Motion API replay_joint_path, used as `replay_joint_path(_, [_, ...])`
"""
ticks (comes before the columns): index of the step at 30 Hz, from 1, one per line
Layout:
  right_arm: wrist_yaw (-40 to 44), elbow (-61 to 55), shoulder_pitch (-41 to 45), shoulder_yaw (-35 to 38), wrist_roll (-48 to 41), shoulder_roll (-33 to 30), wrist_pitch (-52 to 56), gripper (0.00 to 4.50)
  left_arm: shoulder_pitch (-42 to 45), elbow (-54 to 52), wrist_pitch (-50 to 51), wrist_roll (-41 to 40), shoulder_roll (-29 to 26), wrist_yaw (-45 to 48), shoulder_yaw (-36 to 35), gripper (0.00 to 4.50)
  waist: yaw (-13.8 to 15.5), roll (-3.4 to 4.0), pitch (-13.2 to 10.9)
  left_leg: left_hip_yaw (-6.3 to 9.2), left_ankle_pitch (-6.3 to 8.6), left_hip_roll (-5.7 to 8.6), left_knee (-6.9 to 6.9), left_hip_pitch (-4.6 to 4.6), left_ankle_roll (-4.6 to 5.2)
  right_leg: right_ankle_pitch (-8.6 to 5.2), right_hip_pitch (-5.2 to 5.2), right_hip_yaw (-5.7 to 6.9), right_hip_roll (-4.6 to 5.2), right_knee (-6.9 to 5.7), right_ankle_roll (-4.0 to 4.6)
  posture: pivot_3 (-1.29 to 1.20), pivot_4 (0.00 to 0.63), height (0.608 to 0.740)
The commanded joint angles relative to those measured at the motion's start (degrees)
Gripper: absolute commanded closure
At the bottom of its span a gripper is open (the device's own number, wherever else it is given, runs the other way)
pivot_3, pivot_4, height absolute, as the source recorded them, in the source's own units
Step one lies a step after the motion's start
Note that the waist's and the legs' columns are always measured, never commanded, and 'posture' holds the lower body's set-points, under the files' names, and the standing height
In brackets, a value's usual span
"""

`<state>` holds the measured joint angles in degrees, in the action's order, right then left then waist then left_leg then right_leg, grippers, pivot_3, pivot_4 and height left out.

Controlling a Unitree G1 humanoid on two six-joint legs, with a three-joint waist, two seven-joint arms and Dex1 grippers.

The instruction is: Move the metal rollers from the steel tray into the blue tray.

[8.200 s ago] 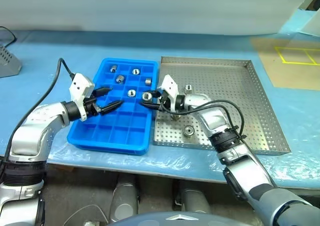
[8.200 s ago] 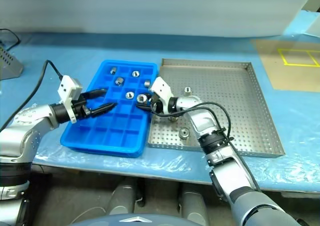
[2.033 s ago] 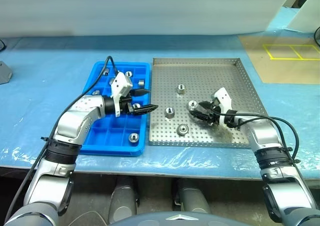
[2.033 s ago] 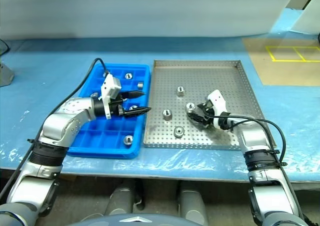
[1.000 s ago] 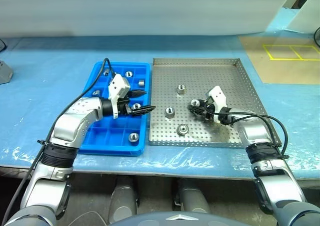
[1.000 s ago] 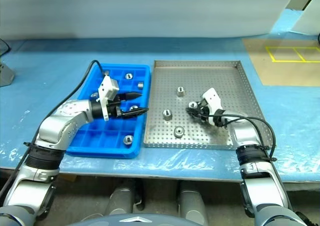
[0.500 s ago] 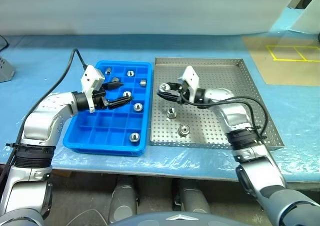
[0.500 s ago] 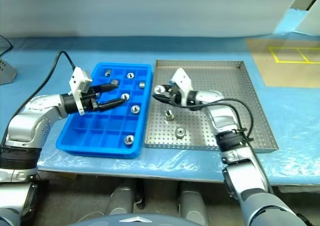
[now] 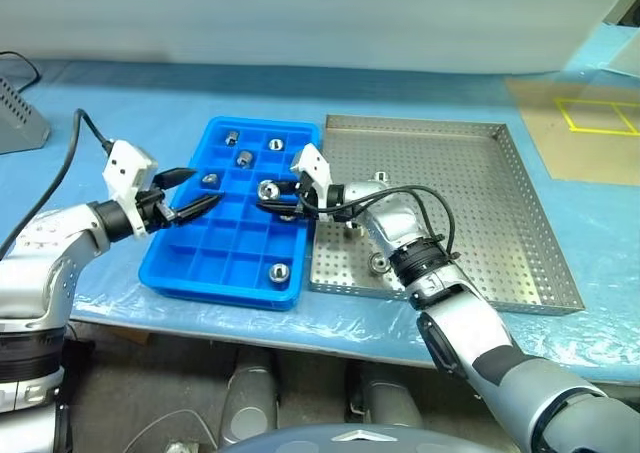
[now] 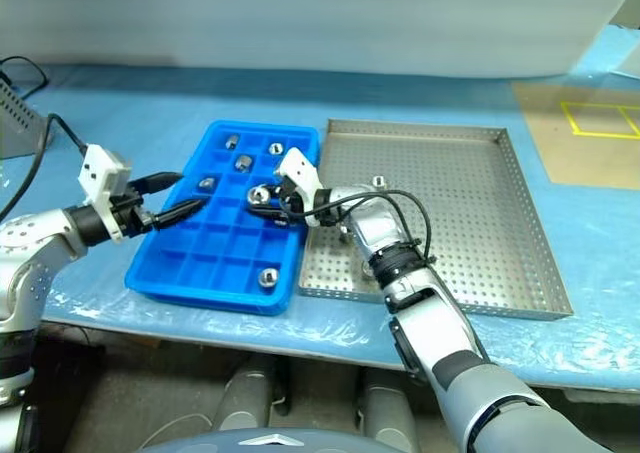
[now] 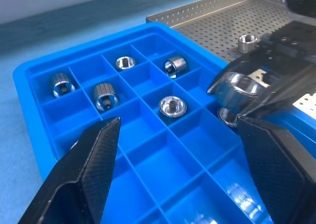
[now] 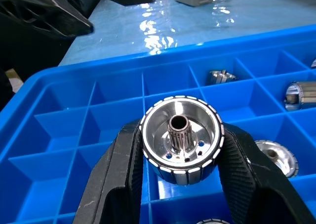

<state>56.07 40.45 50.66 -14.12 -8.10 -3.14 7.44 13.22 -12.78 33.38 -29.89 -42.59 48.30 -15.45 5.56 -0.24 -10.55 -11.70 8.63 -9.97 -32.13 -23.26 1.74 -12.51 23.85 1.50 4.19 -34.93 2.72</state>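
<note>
Above the blue tray (image 9: 205, 271), a metal roller (image 12: 181, 139) is sitting pinched in the right end effector (image 9: 266, 199), hovering over the compartments near the steel tray (image 9: 480, 258). Other rollers (image 9: 279, 270) are lying inside the blue tray. Over its opposite edge, the left end effector (image 9: 190, 195) is hanging spread wide, gripping nothing.

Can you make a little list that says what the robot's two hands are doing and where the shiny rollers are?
right gripper: shut on a metal roller, held over the blue tray
left gripper: open, holding nothing, at the blue tray's left side
rollers in blue tray: several, in separate compartments
steel tray: rollers still inside, near its left edge
</note>
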Motion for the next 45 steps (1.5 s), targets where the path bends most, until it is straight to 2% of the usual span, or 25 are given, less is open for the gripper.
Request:
replay_joint_path(1, [1.4,-1.2,1.4,1.0,-0.5,0.7,-1.6,2.77,-1.1,-5.0,1.3,-2.3,-0.4,-0.6,-1.4,0.50,0.3,0.00,0.0,0.00,0.00,0.00,0.00,0.00,-0.01,0.00,0.00,0.00,0.00,-0.01,0.00,0.17,0.150,0.740])
replay_joint_path(6, [7.0,-12.1,-3.1,-1.3,-4.3,1.7,7.5,2.77,-3.6,-5.5,1.7,-2.6,-1.2,0.0,-1.2,0.50,0.3,-0.01,0.0,0.01,-0.03,-0.02,0.02,0.02,-0.05,0.00,0.03,0.00,-0.02,-0.09,0.00,0.17,0.150,0.740])
replay_joint_path(9, [8.5,-15.6,-5.8,-4.8,-3.2,2.7,10.0,2.77,-4.1,-5.9,1.9,-2.9,-1.7,0.9,-0.8,0.50,0.1,-0.02,0.0,0.01,-0.07,-0.04,0.11,0.03,-0.11,-0.01,0.09,0.00,-0.03,-0.09,0.01,0.18,0.150,0.740])
replay_joint_path(13, [6.3,-14.5,-6.5,-6.2,-1.7,4.7,9.2,2.77,-6.9,-7.2,2.1,-3.3,-2.6,2.1,-1.3,0.50,0.1,-0.02,0.0,0.01,-0.11,-0.02,0.23,0.02,-0.17,-0.02,0.17,-0.01,-0.03,-0.09,0.02,0.19,0.150,0.740])
replay_joint_path(21, [1.4,-5.4,-1.7,-4.3,1.2,5.3,2.5,2.77,-9.1,-10.2,2.8,-4.2,-1.9,0.5,-1.5,0.50,0.5,-0.02,0.0,0.01,-0.12,0.01,0.28,0.03,-0.20,-0.03,0.16,-0.01,-0.02,-0.08,0.02,0.21,0.150,0.740])
replay_joint_path(30, [5.9,-10.9,-5.4,-6.3,1.0,2.9,2.9,2.77,-9.1,-10.5,2.9,-4.9,-1.9,0.0,-0.7,0.50,0.4,-0.04,0.0,0.01,-0.13,0.01,0.34,0.03,-0.22,-0.05,0.17,-0.01,-0.02,-0.07,0.05,0.18,0.150,0.740])
replay_joint_path(34, [3.9,-10.9,-6.4,-6.6,2.2,3.4,2.5,2.77,-8.5,-9.2,2.2,-4.3,-1.8,0.4,0.1,0.50,0.3,-0.05,0.0,0.01,-0.14,0.01,0.34,0.06,-0.23,-0.05,0.17,-0.01,-0.02,-0.08,0.05,0.18,0.150,0.740])
replay_joint_path(39, [-0.8,-7.2,-5.4,-5.1,3.6,4.1,0.8,1.13,-7.7,-8.9,2.2,-4.4,-1.5,0.3,0.8,0.50,0.3,-0.06,0.0,0.02,-0.14,0.01,0.34,0.15,-0.24,-0.05,0.13,-0.02,-0.02,-0.14,0.05,0.17,0.150,0.740])
replay_joint_path(41, [0.0,-7.5,-5.1,-4.1,2.1,4.2,1.6,0.50,-7.6,-8.8,2.2,-4.4,-1.4,0.2,1.0,0.50,0.2,-0.06,0.0,0.02,-0.16,0.02,0.34,0.18,-0.26,-0.05,0.12,-0.03,-0.02,-0.17,0.05,0.16,0.150,0.740])
replay_joint_path(45, [-0.1,-8.4,-5.0,-3.2,1.9,3.1,2.2,0.50,-7.3,-8.8,2.2,-4.4,-1.0,0.3,1.6,0.50,0.3,-0.06,0.0,0.02,-0.17,0.03,0.34,0.17,-0.28,-0.05,0.11,-0.03,-0.02,-0.20,0.05,0.15,0.150,0.740])
